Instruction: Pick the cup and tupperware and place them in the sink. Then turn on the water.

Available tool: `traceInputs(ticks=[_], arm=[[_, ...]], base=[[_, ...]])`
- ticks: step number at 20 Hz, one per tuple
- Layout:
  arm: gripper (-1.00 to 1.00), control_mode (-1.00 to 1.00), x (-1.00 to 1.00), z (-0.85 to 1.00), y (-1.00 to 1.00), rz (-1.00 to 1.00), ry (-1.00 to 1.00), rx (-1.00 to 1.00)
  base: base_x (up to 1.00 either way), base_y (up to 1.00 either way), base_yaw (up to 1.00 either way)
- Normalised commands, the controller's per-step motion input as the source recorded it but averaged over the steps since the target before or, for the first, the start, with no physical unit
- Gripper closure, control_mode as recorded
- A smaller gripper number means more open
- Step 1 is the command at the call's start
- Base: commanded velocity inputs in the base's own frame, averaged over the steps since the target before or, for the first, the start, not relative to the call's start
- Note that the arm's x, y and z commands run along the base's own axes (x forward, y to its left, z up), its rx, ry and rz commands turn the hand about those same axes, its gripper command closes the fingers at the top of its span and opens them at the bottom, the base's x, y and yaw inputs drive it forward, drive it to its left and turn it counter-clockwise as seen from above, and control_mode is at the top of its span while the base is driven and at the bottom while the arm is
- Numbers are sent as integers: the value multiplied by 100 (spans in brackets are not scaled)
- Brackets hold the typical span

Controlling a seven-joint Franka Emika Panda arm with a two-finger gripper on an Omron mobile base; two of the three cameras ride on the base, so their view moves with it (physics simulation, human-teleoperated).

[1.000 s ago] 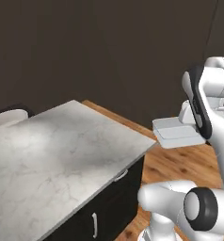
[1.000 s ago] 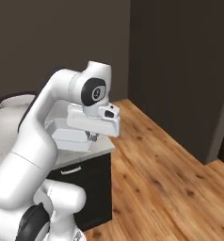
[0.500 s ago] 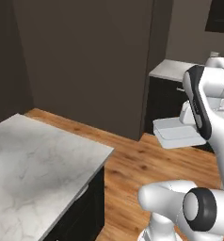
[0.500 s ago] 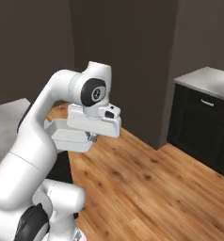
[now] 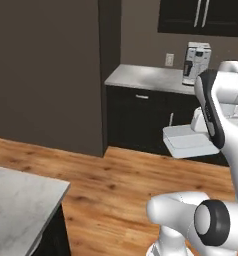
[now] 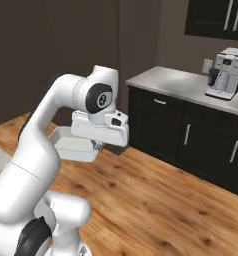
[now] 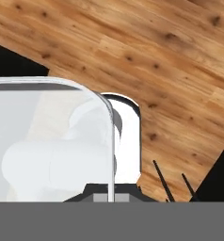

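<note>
Carrying the tupperware (image 5: 188, 141) level, pincer (image 6: 97, 145) clenched on its rim, high above the wood floor (image 6: 156, 200) for transit; sink nowhere near yet.

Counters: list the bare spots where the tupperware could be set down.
The grey counter along the wall lies bare from its left end up to the coffee machine. The marble island corner at lower left is bare too. The hand holds the tupperware over open wood floor.
</note>
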Motion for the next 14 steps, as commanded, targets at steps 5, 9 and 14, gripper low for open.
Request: traceInputs(ticks=[5, 9, 14], arm=[[100, 100, 0, 0, 0, 0, 0, 0], [100, 100, 0, 0, 0, 0, 0, 0], [100, 100, 0, 0, 0, 0, 0, 0]], base=[[37, -77, -29], [50, -67, -23], [81, -43, -8]])
